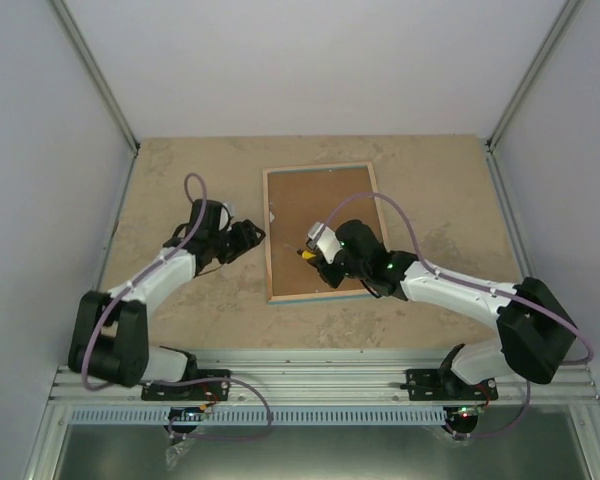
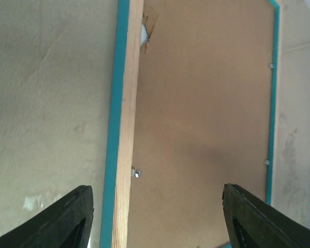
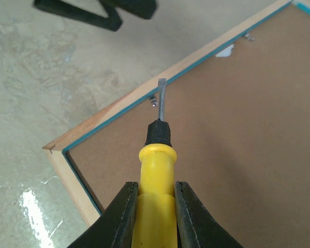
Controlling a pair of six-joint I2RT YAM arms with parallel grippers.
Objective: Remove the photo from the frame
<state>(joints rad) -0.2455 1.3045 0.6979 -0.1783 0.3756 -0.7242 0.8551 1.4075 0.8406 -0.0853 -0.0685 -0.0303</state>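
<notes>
In the middle of the table (image 1: 180, 180), the frame (image 1: 318, 168) lies face down with its brown backing board (image 1: 310, 215) showing. The right gripper (image 3: 156, 201) is clenched on a yellow-handled screwdriver (image 3: 156, 160). The blade tip is in the air, short of a small metal tab (image 3: 154, 101) on the frame's left rail. The left gripper (image 2: 157, 219) hangs by that rail, jaws spread and grasping nothing. The photo is hidden.
</notes>
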